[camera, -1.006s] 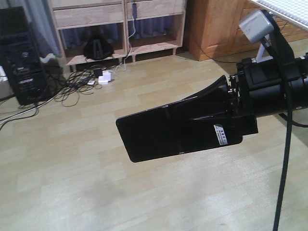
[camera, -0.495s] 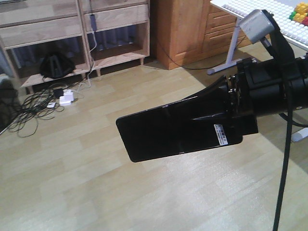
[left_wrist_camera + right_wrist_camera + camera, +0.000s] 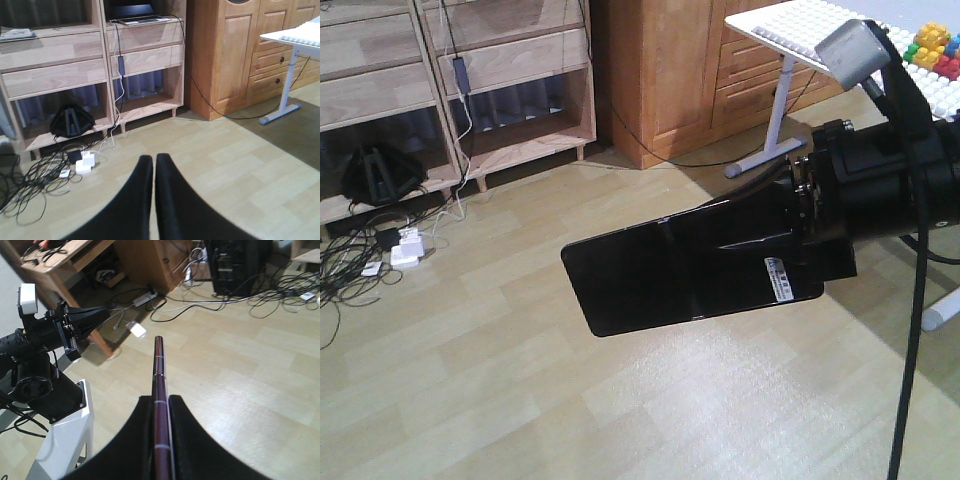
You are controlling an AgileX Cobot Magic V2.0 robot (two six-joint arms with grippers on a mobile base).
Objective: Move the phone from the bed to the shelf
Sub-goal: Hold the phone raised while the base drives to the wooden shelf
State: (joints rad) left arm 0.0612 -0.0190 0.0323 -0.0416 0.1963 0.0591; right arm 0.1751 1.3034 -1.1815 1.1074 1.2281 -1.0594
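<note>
**A:** Where was the phone (image 3: 660,280)?

**B:** Clamped in the right gripper (image 3: 160,404), in the air above the wood floor (image 3: 650,410) and well apart from the shelf (image 3: 510,62). In the front view it hung lower than the shelf and to its right.

**A:** How did it sit in the jaws?

**B:** They were closed on its two flat faces. The wrist view showed it edge-on, a thin pinkish strip between the black fingers (image 3: 182,425). The end with the white sticker (image 3: 778,279) lay nearest the wrist, and the free end pointed toward the shelf's side of the room.

**A:** And the left gripper (image 3: 153,159)?

**B:** Closed on nothing, with only a sliver of floor showing between its fingers. It faced the shelf from some way off.

**A:** What was around the shelf?

**B:** A laptop (image 3: 141,19) lay on top of it, and a black bag (image 3: 71,121) sat in its lower left compartment. Tangled cables (image 3: 30,182) spread over the floor just in front. An orange-brown cabinet (image 3: 225,50) stood right beside the shelf, and a white table (image 3: 790,28) stood further off on that same side.
</note>
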